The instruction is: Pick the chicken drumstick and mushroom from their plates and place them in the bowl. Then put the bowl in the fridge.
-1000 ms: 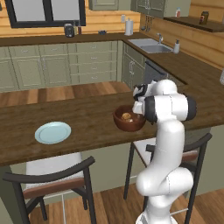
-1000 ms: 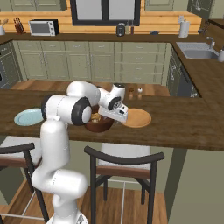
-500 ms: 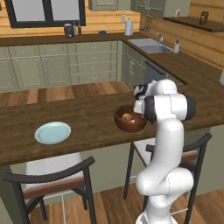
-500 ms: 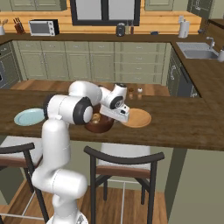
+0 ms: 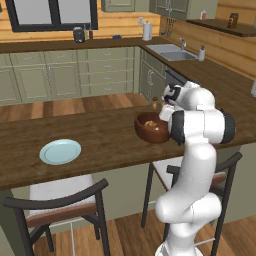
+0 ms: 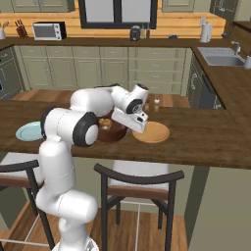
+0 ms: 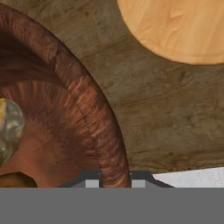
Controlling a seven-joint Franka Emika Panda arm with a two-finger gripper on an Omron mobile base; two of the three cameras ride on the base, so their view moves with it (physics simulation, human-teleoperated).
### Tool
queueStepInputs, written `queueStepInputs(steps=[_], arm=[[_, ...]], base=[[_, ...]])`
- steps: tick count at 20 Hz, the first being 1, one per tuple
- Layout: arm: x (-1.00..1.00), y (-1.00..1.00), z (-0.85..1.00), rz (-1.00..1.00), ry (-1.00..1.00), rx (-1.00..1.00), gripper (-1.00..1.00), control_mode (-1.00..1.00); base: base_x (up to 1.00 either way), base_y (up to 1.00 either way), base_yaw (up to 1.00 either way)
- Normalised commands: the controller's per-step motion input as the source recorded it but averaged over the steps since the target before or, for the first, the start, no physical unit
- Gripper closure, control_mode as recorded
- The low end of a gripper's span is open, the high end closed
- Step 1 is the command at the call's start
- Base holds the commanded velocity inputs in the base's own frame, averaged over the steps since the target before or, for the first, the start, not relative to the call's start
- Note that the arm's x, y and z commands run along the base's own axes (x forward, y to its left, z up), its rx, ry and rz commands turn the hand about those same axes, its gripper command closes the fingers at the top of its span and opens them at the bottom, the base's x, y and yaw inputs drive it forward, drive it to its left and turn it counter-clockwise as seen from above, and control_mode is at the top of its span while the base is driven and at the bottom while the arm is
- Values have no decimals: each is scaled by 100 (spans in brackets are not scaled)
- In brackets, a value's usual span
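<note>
Though shut (tight) — gripper (image 7: pixel 113 181) astride bowl (image 7: pixel 94 113) rim

White arm (image 5: pixel 197 125) bent low, jaws pinched on a rim.

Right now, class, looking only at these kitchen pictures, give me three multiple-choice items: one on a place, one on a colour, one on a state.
1. Where is the bowl?
A. just above the wooden counter
B. in the sink
C. on a chair

2. What colour is the empty plate far from the bowl?
A. red
B. pale blue
C. black

3. How is the hand set?
A. wide open above the tan plate
B. open over the floor
C. shut on the bowl's rim

Answers: 1 A, both base views show the bowl just above the counter. 2 B, the left base view shows it pale blue. 3 C, the hand view shows one tip each side of the rim, beside the tan plate.
</note>
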Motion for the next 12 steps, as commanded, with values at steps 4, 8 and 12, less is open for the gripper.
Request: queueStepInputs(steps=[4, 8, 12], arm=[[-86, 0, 92, -4, 2, 11, 100, -100], [-100, 0, 92, 0, 0, 8, 100, -100], [-95, 0, 45, 0, 0, 0, 100, -100]], base=[[0, 0, 0], [0, 0, 0], [0, 0, 0]])
